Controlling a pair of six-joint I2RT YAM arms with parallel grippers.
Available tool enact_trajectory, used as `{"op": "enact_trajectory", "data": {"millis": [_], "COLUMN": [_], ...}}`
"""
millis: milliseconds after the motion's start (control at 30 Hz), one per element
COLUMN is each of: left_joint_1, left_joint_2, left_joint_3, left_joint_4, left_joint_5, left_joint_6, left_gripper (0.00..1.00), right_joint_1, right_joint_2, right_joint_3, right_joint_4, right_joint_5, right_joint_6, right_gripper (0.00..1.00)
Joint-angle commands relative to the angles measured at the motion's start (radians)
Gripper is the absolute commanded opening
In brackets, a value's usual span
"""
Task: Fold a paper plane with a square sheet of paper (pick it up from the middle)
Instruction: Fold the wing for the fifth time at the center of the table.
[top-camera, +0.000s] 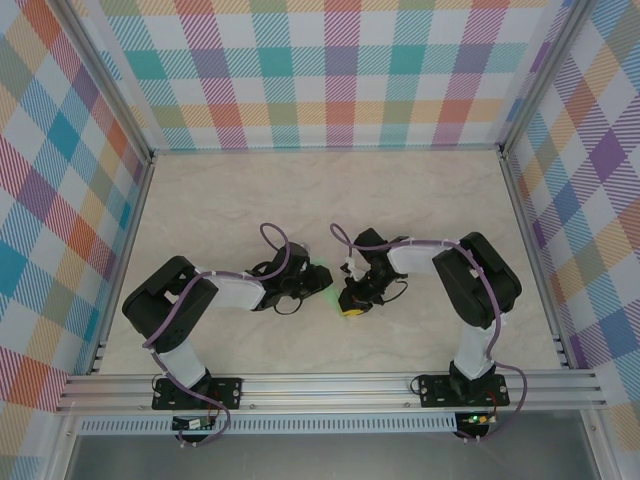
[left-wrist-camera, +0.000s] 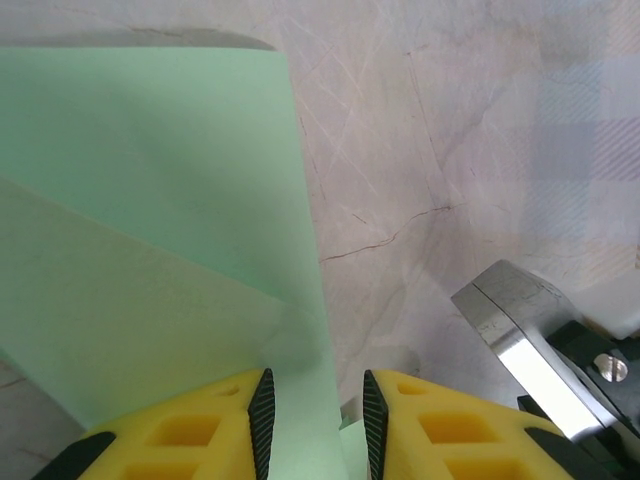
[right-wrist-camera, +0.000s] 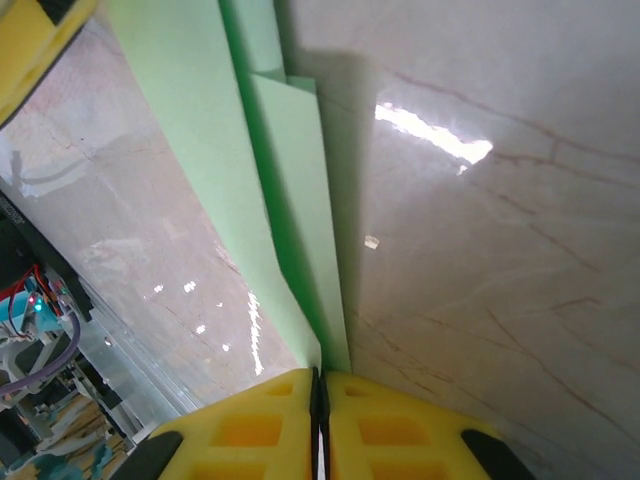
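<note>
The paper plane (right-wrist-camera: 290, 180) is a light green folded sheet with several creased layers, held just above the pale tabletop between the two arms (top-camera: 322, 270). My right gripper (right-wrist-camera: 318, 382) is shut on its narrow end, and the layers fan away from the closed pads. In the left wrist view the paper plane (left-wrist-camera: 150, 200) spreads wide to the upper left, with a strip running down between the fingers. My left gripper (left-wrist-camera: 315, 425) has its jaws apart on either side of that strip, with a gap showing beside the paper. Both grippers meet at mid-table, left (top-camera: 303, 284) and right (top-camera: 352, 303).
The table (top-camera: 300, 190) has a cream marble look and is walled by plaid panels on three sides. An aluminium rail (top-camera: 330, 385) runs along the near edge by the arm bases. A metal part of the right arm (left-wrist-camera: 515, 330) sits close beside my left fingers.
</note>
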Motion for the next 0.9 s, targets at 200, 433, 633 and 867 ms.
{"op": "enact_trajectory", "data": {"millis": [200, 433, 633, 867], "left_joint_1": [0.009, 0.009, 0.01, 0.01], "left_joint_2": [0.024, 0.025, 0.022, 0.025], "left_joint_3": [0.014, 0.013, 0.011, 0.012], "left_joint_4": [-0.052, -0.06, -0.065, -0.063], "left_joint_5": [-0.009, -0.008, -0.006, -0.002], "left_joint_6": [0.014, 0.017, 0.022, 0.023], "left_gripper": [0.31, 0.31, 0.31, 0.31], "right_joint_1": [0.031, 0.028, -0.005, -0.056], "right_joint_2": [-0.001, -0.109, -0.224, -0.273], "right_joint_3": [-0.05, -0.067, -0.064, -0.078], "right_joint_4": [-0.153, -0.111, -0.101, 0.102], "right_joint_5": [0.123, 0.085, 0.126, -0.029], "right_joint_6": [0.053, 0.078, 0.109, 0.226], "right_gripper": [0.13, 0.19, 0.22, 0.15]}}
